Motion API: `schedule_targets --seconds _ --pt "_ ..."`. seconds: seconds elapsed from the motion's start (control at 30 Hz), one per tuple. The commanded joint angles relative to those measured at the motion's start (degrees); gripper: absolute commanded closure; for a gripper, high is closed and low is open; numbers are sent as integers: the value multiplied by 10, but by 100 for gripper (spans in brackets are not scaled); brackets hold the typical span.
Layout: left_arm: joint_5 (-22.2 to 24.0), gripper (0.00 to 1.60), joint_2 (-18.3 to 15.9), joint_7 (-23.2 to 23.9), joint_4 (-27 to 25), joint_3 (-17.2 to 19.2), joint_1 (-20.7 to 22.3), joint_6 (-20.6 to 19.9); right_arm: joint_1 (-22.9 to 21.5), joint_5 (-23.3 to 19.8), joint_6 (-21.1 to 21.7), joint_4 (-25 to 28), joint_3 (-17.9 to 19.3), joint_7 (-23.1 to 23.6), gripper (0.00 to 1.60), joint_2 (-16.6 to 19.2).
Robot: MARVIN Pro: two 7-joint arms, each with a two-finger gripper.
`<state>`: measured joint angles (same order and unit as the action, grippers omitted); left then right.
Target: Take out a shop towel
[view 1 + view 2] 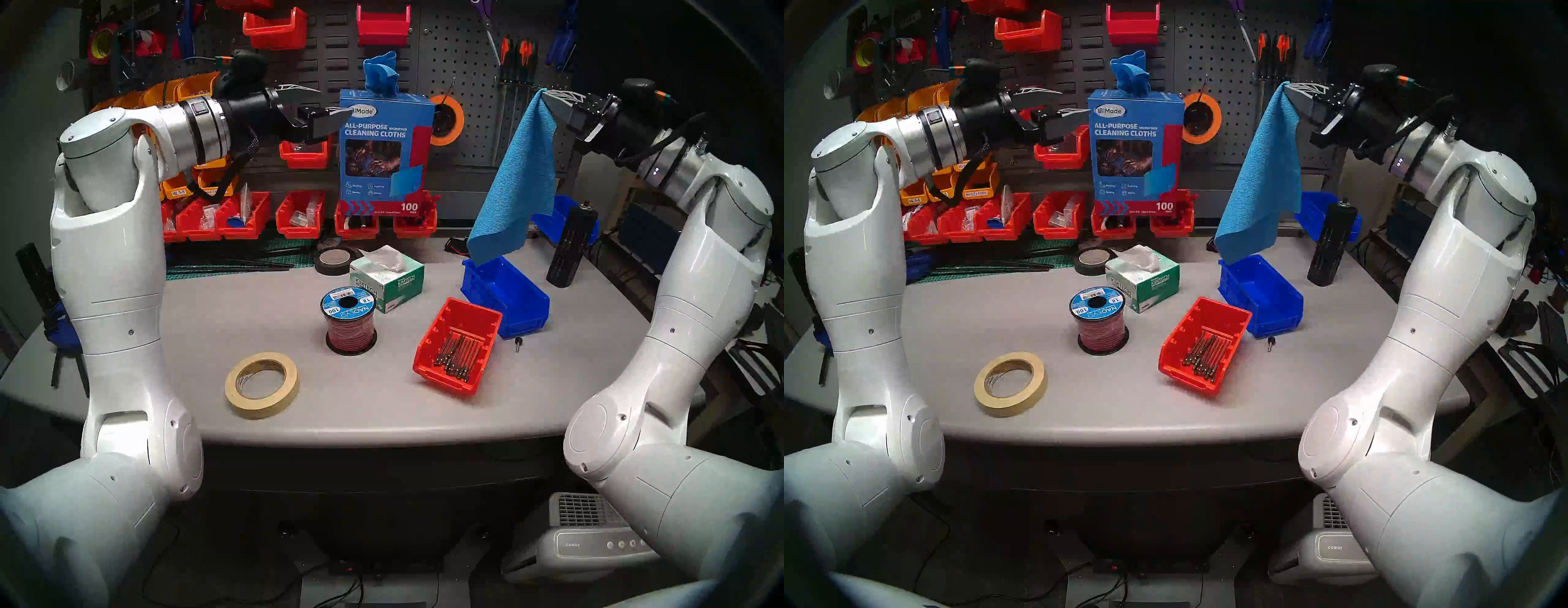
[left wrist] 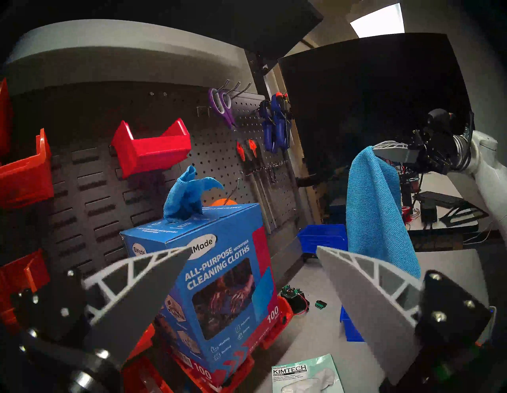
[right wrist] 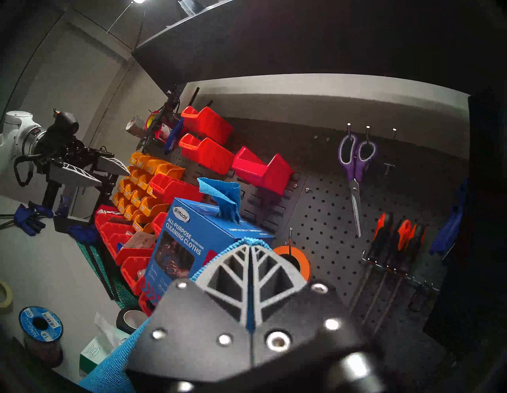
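Blue shop towel (image 1: 519,178) hangs pinched in the right hand (image 1: 547,98); left hand (image 1: 322,102) gapes empty.

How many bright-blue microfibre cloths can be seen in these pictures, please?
2. One bright-blue microfibre cloth hangs from the shut right gripper above the blue plastic bin; another cloth pokes from the top of the blue cardboard box. More may be hidden inside.
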<state>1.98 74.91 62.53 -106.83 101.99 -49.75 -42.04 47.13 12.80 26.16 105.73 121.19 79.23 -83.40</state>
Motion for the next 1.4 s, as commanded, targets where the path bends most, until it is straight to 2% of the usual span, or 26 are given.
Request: schedule_targets --seconds 0.0,0.23,0.27,0.43,0.53,0.67,0.9,1.1,1.13,1.17,1.2,1.23,1.27,1.37 --pt "3 0 37 -25 -62 17 -51 -2 56 -1 8 62 20 1 160 -21" --pt "-3 0 73 -65 -129 36 -100 -9 102 18 8 62 26 -26 160 -49" --pt "0 0 74 -63 -116 36 -95 -4 104 20 7 56 24 -28 160 -52" --pt "-11 0 101 -102 -179 45 -140 -15 112 37 -8 37 28 -51 160 -64" --pt "-12 0 109 -113 -189 45 -150 -12 111 41 -17 17 35 -61 160 -66" --pt "-26 0 127 -140 -227 43 -178 -22 109 49 -29 -14 35 -70 160 -66" --pt "-35 0 138 -153 -242 40 -195 -24 134 58 -44 -25 32 -69 160 -84" --pt "-37 0 140 -153 -244 38 -200 -23 164 60 -38 -3 25 -60 160 -108" --pt "-37 0 141 -153 -243 37 -201 -24 180 64 -36 12 23 -60 151 -115" --pt "-37 0 141 -153 -243 37 -201 -24 180 64 -36 12 23 -60 151 -115" --pt "-37 0 141 -153 -242 36 -202 -23 188 66 -34 20 23 -60 123 -118" --pt "-37 0 141 -152 -242 36 -202 -23 194 69 -31 27 22 -61 28 -120" --pt "-37 0 142 -153 -241 36 -202 -23 199 74 -20 33 21 -57 0 -117" --pt "-36 0 141 -153 -238 36 -202 -22 207 72 7 47 32 -49 0 -117"
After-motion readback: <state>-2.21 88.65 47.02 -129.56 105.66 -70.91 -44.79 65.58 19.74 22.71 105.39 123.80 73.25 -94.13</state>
